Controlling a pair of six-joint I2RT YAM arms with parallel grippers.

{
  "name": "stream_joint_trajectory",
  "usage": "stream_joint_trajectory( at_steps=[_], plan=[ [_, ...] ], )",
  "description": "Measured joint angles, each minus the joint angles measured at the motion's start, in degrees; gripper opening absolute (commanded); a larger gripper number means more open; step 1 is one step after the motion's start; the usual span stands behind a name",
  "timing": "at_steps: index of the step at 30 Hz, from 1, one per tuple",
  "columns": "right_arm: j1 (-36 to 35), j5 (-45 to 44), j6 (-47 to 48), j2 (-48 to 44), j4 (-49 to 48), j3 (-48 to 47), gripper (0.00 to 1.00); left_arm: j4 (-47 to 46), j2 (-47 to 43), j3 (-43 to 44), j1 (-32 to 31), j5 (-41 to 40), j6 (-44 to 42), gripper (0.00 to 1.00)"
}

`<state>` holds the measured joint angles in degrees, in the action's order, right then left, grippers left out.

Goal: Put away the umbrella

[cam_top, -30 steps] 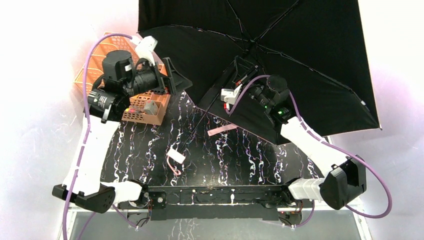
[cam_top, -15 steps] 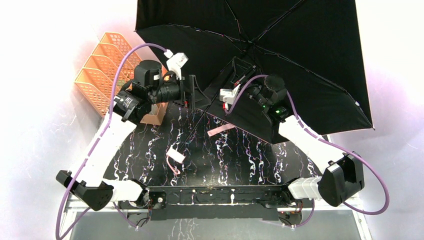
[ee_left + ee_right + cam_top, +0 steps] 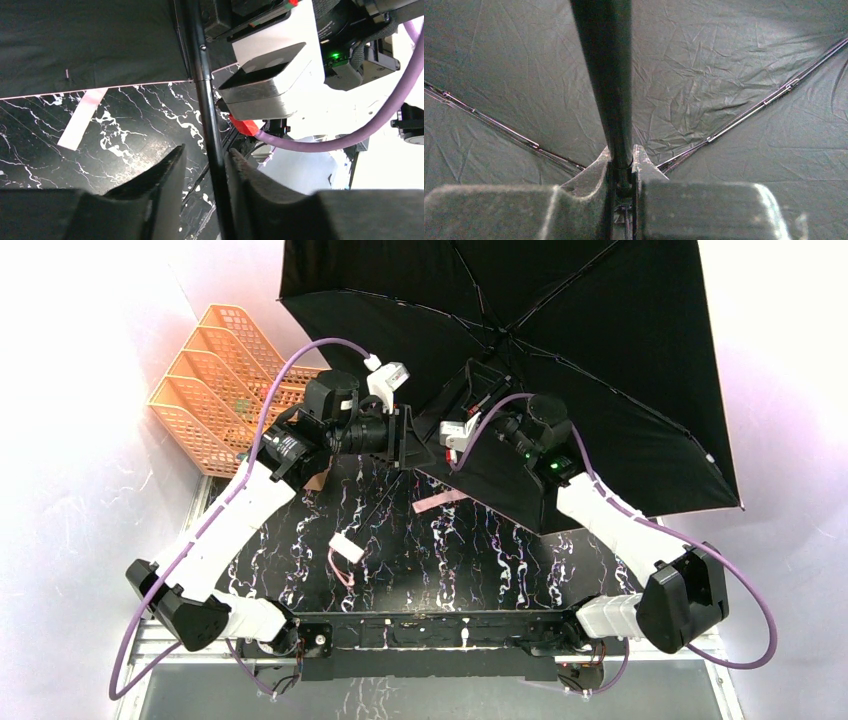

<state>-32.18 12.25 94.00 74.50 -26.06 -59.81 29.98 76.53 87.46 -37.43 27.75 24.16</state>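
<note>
The umbrella (image 3: 600,360) stands open over the table's back right, its black inner side (image 3: 734,55) facing me. Its black shaft (image 3: 385,495) slants down left to the pale handle (image 3: 347,548), which hangs above the table. My right gripper (image 3: 462,390) is under the canopy, and its jaws (image 3: 622,150) are shut on the shaft (image 3: 609,75) near the ribs. My left gripper (image 3: 415,445) straddles the shaft lower down. Seen from the left wrist, the shaft (image 3: 205,100) touches the right finger, with a gap to the left finger, so the left gripper (image 3: 206,148) is open.
An orange mesh rack (image 3: 215,380) stands at the back left, behind my left arm. The pink closure strap (image 3: 440,500) hangs from the canopy edge onto the black marbled table (image 3: 480,560). The right arm's wrist camera and purple cable (image 3: 320,142) sit close beside my left fingers.
My left arm has swung right from the orange rack to the umbrella's shaft, and its jaws have narrowed around it. The right gripper has kept its hold; the canopy shifted slightly.
</note>
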Motion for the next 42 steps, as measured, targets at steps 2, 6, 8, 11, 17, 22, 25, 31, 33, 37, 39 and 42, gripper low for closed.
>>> stream_joint_trajectory(
  at_steps=[2, 6, 8, 11, 17, 22, 25, 31, 33, 37, 39, 42],
  plan=[
    [0.09, -0.17, 0.04, -0.07, -0.09, 0.52, 0.30, -0.02, 0.00, 0.00, -0.11, -0.22, -0.04, 0.13],
    [0.13, 0.13, -0.09, -0.61, 0.20, 0.72, 0.55, 0.09, -0.02, -0.13, -0.20, -1.33, 0.59, 0.00],
    [0.13, 0.39, -0.22, -1.51, 0.28, 0.72, 0.63, -0.35, -0.02, -0.61, -0.15, -1.70, 0.24, 0.00],
    [0.13, 0.94, -0.33, -3.41, 0.68, 0.74, 0.68, -1.27, -0.39, -1.73, -0.15, -2.43, 0.07, 0.00],
    [0.13, 3.19, -8.92, -9.73, 1.49, 5.62, 0.71, -3.76, -3.89, -6.25, -0.26, -4.92, 0.09, 0.00],
    [0.02, 5.01, -30.05, -16.79, -1.25, 12.68, 0.72, -5.53, -6.56, -9.70, -0.24, -7.74, 0.85, 0.00],
    [0.02, 4.31, -45.57, -20.68, -2.58, 16.02, 0.72, -7.13, -7.02, -11.52, -0.26, -8.87, 1.44, 0.00],
    [-0.04, -2.75, -81.61, -24.41, 0.11, 16.39, 0.72, -10.10, -7.26, -14.78, -0.26, -9.90, 1.73, 0.00],
    [-0.04, -5.51, -94.03, -23.65, 3.04, 14.82, 0.70, -11.08, -7.78, -16.20, -0.26, -9.99, 1.86, 0.00],
    [-0.02, -10.10, -116.61, -19.43, 8.55, 11.13, 0.70, -12.46, -8.70, -18.12, -0.37, -9.97, 2.12, 0.00],
    [-0.02, -10.86, -125.46, -17.33, 9.44, 10.93, 0.70, -13.00, -8.74, -18.43, -0.42, -9.99, 2.51, 0.00],
    [-0.04, -11.23, -135.88, -14.67, 8.85, 10.97, 0.70, -13.60, -8.70, -18.75, -0.42, -9.99, 3.04, 0.00]
  ],
)
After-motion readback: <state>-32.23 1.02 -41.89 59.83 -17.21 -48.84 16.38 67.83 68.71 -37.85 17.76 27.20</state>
